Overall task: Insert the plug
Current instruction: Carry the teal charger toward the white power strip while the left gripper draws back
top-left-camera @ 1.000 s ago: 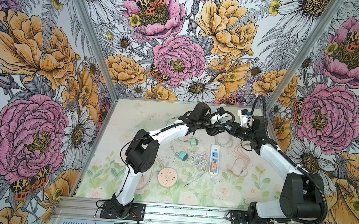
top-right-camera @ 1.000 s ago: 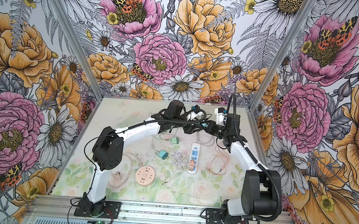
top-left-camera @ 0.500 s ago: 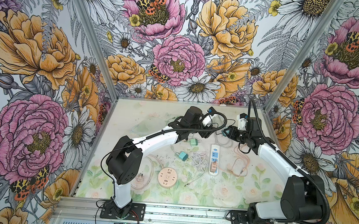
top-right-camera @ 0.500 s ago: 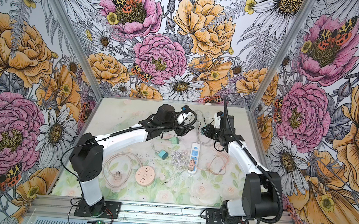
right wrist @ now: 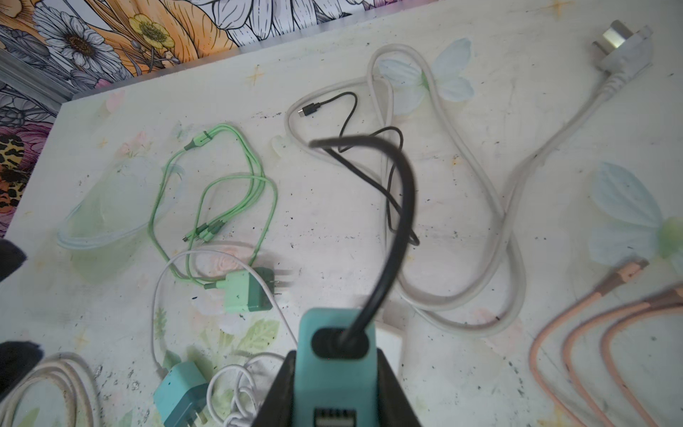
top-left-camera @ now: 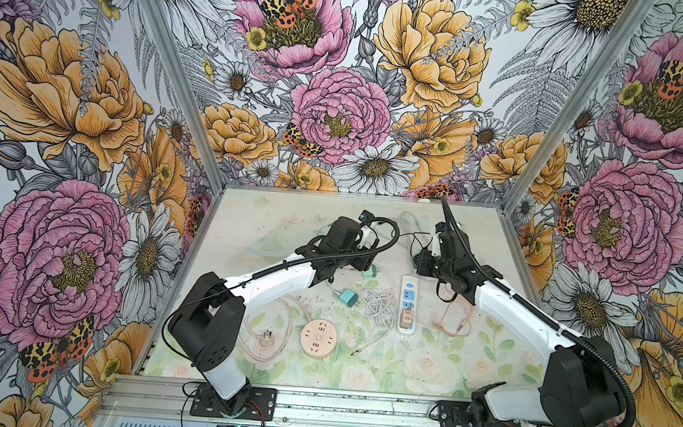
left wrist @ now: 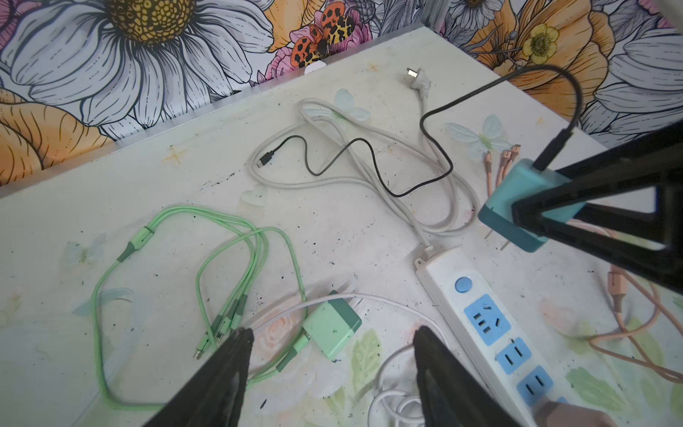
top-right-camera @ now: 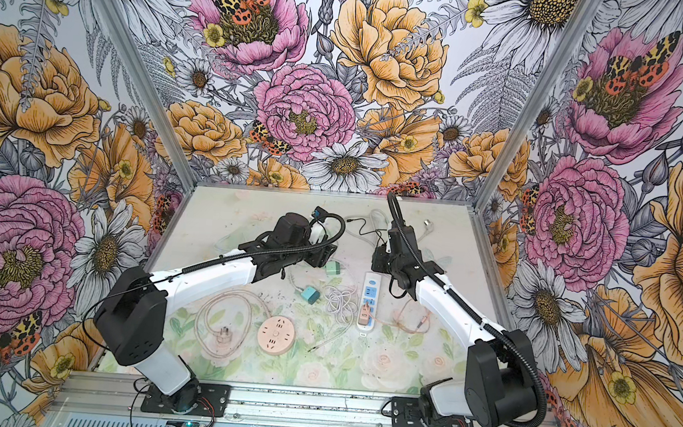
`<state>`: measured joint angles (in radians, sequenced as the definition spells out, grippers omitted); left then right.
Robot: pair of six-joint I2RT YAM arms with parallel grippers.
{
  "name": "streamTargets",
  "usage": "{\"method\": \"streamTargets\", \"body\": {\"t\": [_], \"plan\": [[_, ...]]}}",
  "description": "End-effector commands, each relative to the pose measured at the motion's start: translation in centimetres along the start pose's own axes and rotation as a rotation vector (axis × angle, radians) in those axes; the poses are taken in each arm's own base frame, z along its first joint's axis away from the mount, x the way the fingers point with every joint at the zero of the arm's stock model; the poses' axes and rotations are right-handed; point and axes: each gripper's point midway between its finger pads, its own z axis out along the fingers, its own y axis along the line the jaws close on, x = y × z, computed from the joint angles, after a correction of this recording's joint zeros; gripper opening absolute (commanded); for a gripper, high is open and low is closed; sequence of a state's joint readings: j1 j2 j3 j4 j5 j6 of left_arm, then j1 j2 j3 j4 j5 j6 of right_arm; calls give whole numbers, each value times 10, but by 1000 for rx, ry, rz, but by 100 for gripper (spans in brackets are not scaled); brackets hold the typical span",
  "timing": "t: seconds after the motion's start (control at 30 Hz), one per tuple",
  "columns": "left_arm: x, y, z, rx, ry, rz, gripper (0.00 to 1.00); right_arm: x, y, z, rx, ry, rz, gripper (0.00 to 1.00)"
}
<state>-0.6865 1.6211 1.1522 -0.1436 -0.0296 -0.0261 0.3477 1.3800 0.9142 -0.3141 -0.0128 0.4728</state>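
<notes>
My right gripper (right wrist: 334,392) is shut on a teal charger plug (right wrist: 334,369) with a black cable (right wrist: 401,207) coming out of its top. In the left wrist view the plug (left wrist: 517,207) hangs prongs down, just beyond the switch end of the white power strip (left wrist: 443,273). In both top views the strip (top-left-camera: 407,307) (top-right-camera: 369,304) lies mid-table, with the right gripper (top-left-camera: 421,262) at its far end. My left gripper (left wrist: 333,330) is open and empty above a green charger (left wrist: 325,336).
A pink plug (top-left-camera: 405,317) sits in the strip's near sockets. Around it lie a teal charger (top-left-camera: 349,297), a coiled white cable (top-left-camera: 378,305), a round pink socket (top-left-camera: 318,338), pink cables (right wrist: 591,332) and a grey cord with its plug (right wrist: 621,48).
The two grippers were close together at the back a second ago. The left arm has drawn back to the left; the right has carried the teal plug down to the strip's far end.
</notes>
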Motion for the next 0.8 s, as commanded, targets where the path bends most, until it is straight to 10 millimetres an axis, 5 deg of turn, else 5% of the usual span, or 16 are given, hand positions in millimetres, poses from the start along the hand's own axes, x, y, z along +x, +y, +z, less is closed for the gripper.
{"method": "streamTargets", "body": {"t": [0.0, 0.43, 0.77], "plan": [[-7, 13, -10, -29, -41, -53, 71, -5, -8, -8, 55, -84, -8, 0], [6, 24, -6, -13, -54, -104, 71, 31, 5, 8, 20, -83, 7, 0], [-1, 59, -22, 40, -164, -308, 70, 45, 8, 14, 9, -90, 44, 0]]}}
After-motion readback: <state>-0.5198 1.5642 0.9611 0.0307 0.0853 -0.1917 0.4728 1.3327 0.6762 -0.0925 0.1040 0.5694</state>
